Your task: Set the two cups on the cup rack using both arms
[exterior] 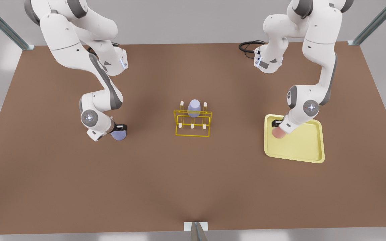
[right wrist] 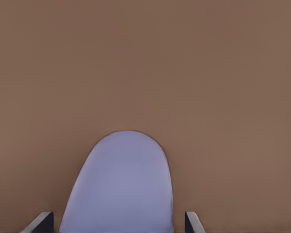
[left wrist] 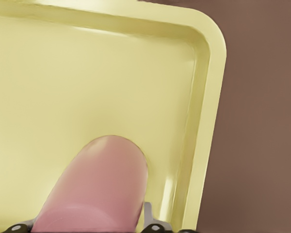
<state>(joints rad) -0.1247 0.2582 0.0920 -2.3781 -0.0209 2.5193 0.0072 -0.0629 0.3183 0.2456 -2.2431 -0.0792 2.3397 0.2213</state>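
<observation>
Left gripper point(exterior: 277, 124), on the arm at the front view's right, sits low over the pale-yellow tray point(exterior: 308, 152) w/ its fingers point(left wrist: 154, 224) straddling the salmon pink cup point(exterior: 279, 133); left wrist view shows the cup point(left wrist: 94, 189) between the finger tips near a tray corner point(left wrist: 211, 53), but whether they're squeezing it or just alongside can't be told. Right gripper point(exterior: 121, 128), on the arm at the front view's left, is down by the lavender cup point(exterior: 119, 135) on the bare tabletop point(exterior: 79, 187); in the right wrist view its fingers point(right wrist: 41, 223) stand apart, one each side of the cup point(right wrist: 120, 187), w/ a visible gap, so not yet clamped. Step in hand, by the look of it: securing both cups before any lift. Doing it well likely means centring each cup between the fingers, closing on the wall where the taper won't let it slip, then lifting straight up; on the tray side, clearing the raised rim before heading inward. Between the two arms stands the cup rack point(exterior: 193, 129), yellow wire w/ white-tipped pegs, well apart from both grippers. A third cup point(exterior: 193, 107), also lavender, already sits on a back-row peg, so free pegs are its neighbours & the front row; that cup & the upright pegs are the things to steer around. Both arms converging on one small rack probably calls for staggered approaches. A black cable point(exterior: 248, 45) lies at the tabletop's far edge, out of the way.
</observation>
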